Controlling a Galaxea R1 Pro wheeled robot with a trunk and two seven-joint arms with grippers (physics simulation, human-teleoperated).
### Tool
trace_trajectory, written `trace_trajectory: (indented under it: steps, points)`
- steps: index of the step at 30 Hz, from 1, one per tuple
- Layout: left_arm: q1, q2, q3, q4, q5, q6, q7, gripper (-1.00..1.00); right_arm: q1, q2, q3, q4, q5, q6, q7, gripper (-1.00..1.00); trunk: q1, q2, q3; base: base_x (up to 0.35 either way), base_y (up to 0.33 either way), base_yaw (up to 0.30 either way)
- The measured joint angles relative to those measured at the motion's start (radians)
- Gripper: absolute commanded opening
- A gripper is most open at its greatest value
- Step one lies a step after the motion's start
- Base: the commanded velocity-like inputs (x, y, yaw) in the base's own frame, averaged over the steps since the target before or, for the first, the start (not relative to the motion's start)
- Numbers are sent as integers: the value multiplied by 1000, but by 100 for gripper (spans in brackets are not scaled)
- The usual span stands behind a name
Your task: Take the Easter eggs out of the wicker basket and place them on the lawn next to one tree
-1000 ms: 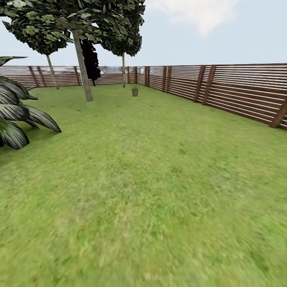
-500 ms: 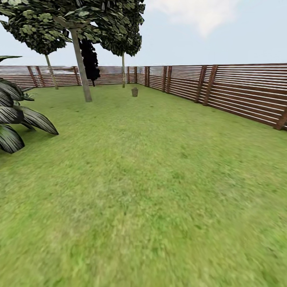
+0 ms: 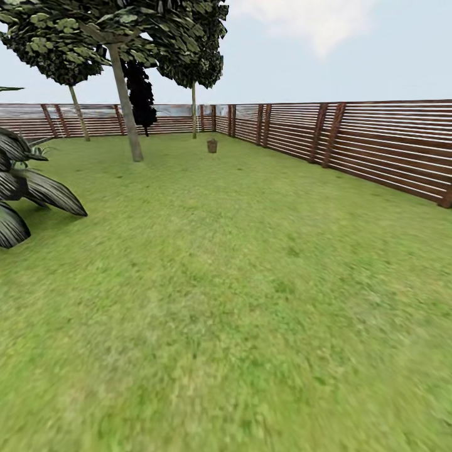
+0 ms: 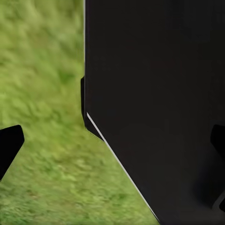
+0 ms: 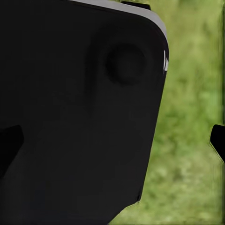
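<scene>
The wicker basket (image 3: pixel 212 145) stands far off on the lawn (image 3: pixel 238 282), small and brown, near the fence corner. The Easter eggs are hidden at this distance. A tree (image 3: pixel 125 107) with a pale bare trunk rises left of the basket, with more trees (image 3: pixel 194 113) by the back fence. In the left wrist view my left gripper (image 4: pixel 112 145) is open, its dark fingertips (image 4: pixel 9 146) far apart, with a black robot part filling most of the view between them and grass only on the left. In the right wrist view my right gripper (image 5: pixel 112 143) is open too, with fingertips (image 5: pixel 218 139) at the picture's edges.
A brown slatted fence (image 3: pixel 376 144) runs along the right and the back of the garden. A large dark-leaved plant (image 3: pixel 25 188) sits at the left edge. A black column-shaped tree (image 3: pixel 141 94) stands by the back fence. A black robot part (image 4: pixel 159 108) shows in both wrist views.
The whole head picture has shifted: the leafy plant has slid left and down and the tree trunk slightly left, so the camera has moved forward. The basket stays far ahead.
</scene>
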Motion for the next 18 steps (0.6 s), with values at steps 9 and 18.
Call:
trace_trajectory:
  steps: [9, 18]
  points:
    - [0, 0, 0, 0, 0, 0, 0, 100, 0, 2, 0, -1, 1, 0, 1, 100, 0, 0, 0, 340, 0, 0]
    - [0, 0, 0, 0, 0, 0, 0, 100, 0, 2, 1, -1, 1, 0, 0, 100, 0, 0, 0, 340, 0, 0]
